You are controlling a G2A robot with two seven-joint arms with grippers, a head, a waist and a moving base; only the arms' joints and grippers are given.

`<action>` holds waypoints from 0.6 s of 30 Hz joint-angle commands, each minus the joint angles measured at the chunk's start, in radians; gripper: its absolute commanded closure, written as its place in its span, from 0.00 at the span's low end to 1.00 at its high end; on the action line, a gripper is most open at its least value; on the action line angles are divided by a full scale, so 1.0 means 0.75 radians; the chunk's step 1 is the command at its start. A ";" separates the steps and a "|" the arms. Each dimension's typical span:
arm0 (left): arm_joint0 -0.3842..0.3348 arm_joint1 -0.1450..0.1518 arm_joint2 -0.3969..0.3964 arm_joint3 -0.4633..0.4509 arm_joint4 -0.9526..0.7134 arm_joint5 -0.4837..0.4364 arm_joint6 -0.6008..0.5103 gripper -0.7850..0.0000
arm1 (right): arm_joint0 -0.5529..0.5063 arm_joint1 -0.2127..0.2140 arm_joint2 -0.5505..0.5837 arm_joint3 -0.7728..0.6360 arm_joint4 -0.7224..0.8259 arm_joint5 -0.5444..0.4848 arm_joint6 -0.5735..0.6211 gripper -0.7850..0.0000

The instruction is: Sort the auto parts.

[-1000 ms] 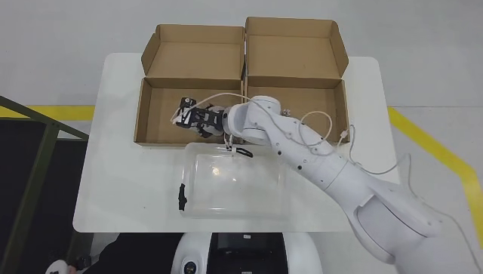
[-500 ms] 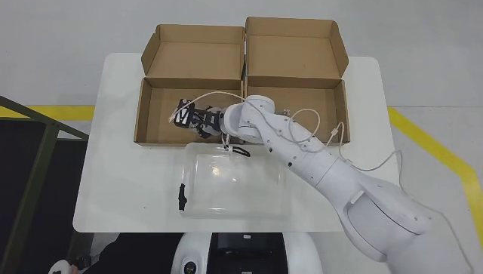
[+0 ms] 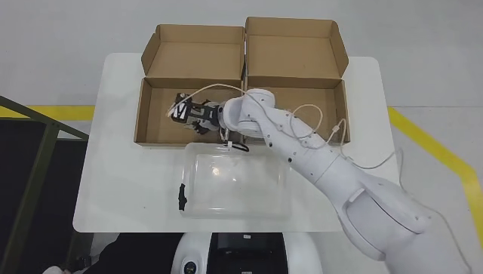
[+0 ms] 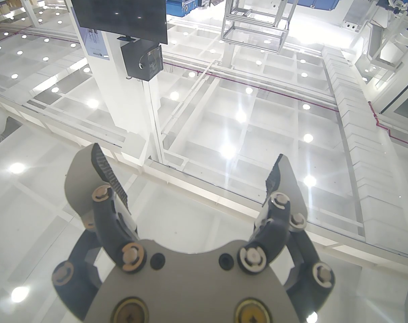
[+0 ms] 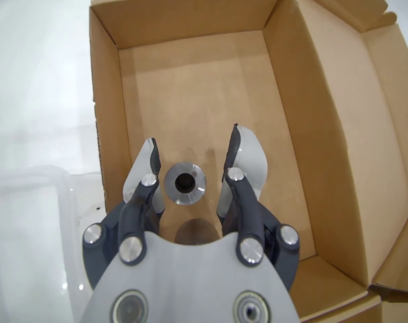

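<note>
- Right gripper (image 5: pixel 194 134) is above the left cardboard box (image 5: pixel 106 102). Its fingers stand apart and grip nothing.
- Metal sleeve (image 5: pixel 185 183) lies between those fingers, bore end toward the wrist camera, clear of both pads.
- The dark patch below the sleeve reads as its shadow. Whether the sleeve rests on the box floor or sits just above it, I cannot tell.
- Handling, judged: solid metal, so dense for its bulk, rigid and not fragile. The polished skin is likely slick.
- Best hold, judged: across the outer wall at mid-length, pads square on opposite sides. The bevelled rim would let it slip out.
- Left gripper (image 4: pixel 187 151) is turned up toward the ceiling, fingers spread wide, empty.
- Edges: the box wall on the side of the clear plastic bin (image 5: pixel 22 203) is nearest to one finger. The other walls stand well apart, with open floor beyond the fingertips.
- A lift should go straight up before crossing that near wall.
- Top view: the right box (image 3: pixel 336 112) stands against the left one, and the bin is just in front on the table (image 3: pixel 113 168).
</note>
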 commanded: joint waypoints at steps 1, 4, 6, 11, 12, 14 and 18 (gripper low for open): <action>0.000 0.000 0.000 0.000 0.000 0.000 0.000 0.00 | -0.012 0.014 0.028 -0.058 -0.008 -0.011 0.007 0.44; 0.000 0.000 0.000 0.000 0.000 0.000 0.000 0.00 | -0.051 0.041 0.080 -0.165 -0.015 -0.029 0.022 0.42; 0.000 0.000 0.000 0.000 0.000 0.000 0.000 0.00 | -0.085 0.063 0.120 -0.248 -0.029 -0.038 0.035 0.40; 0.000 0.000 0.000 0.000 0.000 0.000 0.000 0.00 | -0.200 0.127 0.248 -0.475 -0.059 -0.078 0.075 0.28; 0.000 0.000 0.000 0.000 0.000 0.000 0.000 0.00 | -0.228 0.141 0.278 -0.521 -0.067 -0.091 0.084 0.24; 0.000 0.000 0.000 0.000 0.000 0.000 0.000 0.00 | -0.288 0.169 0.342 -0.611 -0.079 -0.117 0.097 0.17; 0.000 0.000 0.000 0.000 0.000 0.000 0.000 0.00 | -0.411 0.221 0.477 -0.776 -0.089 -0.180 0.119 0.00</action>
